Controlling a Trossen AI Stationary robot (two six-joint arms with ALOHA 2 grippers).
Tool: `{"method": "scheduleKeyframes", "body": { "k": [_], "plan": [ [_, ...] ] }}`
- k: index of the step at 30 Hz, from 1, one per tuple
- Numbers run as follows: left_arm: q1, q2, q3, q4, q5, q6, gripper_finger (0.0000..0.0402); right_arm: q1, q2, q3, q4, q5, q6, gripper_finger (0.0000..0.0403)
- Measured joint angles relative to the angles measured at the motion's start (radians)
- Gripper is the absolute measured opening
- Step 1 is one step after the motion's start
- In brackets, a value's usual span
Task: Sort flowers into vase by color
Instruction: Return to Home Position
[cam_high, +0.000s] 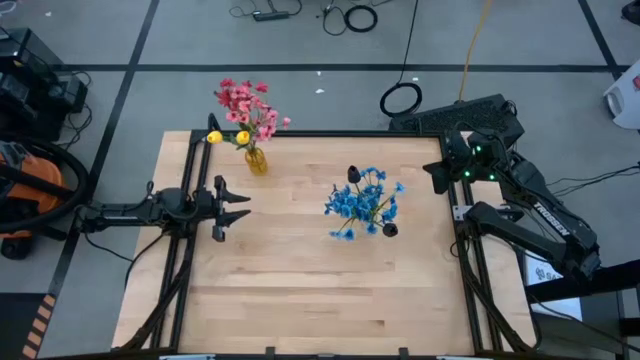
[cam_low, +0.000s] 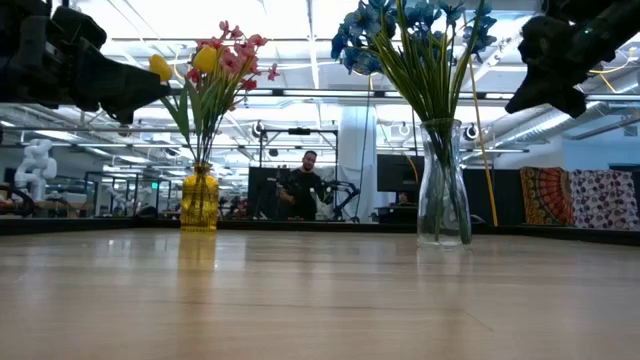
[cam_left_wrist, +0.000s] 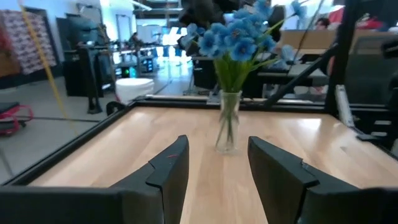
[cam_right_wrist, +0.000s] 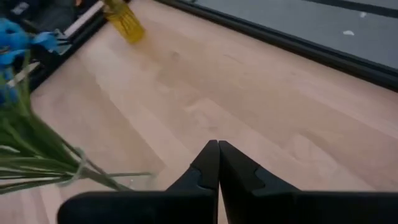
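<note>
Grey floor (cam_high: 180, 95) with black tape lines, coiled cable (cam_high: 400, 98), orange vacuum (cam_high: 28, 192), patterned wall hangings (cam_low: 585, 198)

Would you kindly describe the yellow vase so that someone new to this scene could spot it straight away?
On the wooden table, look to the top-left corner in the high view, where the yellow vase stands. It is small, amber-tinted, and holds pink flowers with yellow buds, unlike the clear vase mid-table, which holds blue flowers.
</note>
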Motion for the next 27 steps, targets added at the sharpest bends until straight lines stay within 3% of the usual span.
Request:
{"method": "scheduleKeyframes", "body": {
  "k": [8,13,20,27],
  "plan": [
    [0.000,0.000,0.000,-0.011,-0.026,-0.002,0.0171,0.072,-0.075,-0.021,0.080,-0.076,-0.040,0.0000],
    [0.000,0.002,0.000,-0.013,-0.024,-0.002,0.0171,0.154,-0.160,-0.177,0.368,-0.069,0.043,0.0000],
    [0.000,0.002,0.000,-0.006,-0.024,-0.002,0.0171,0.354,-0.205,-0.397,0.738,-0.065,0.080,0.0000],
    [0.000,0.002,-0.001,-0.004,-0.025,-0.002,0.0171,0.503,-0.206,-0.469,0.770,0.010,-0.016,0.0000]
  ]
}}
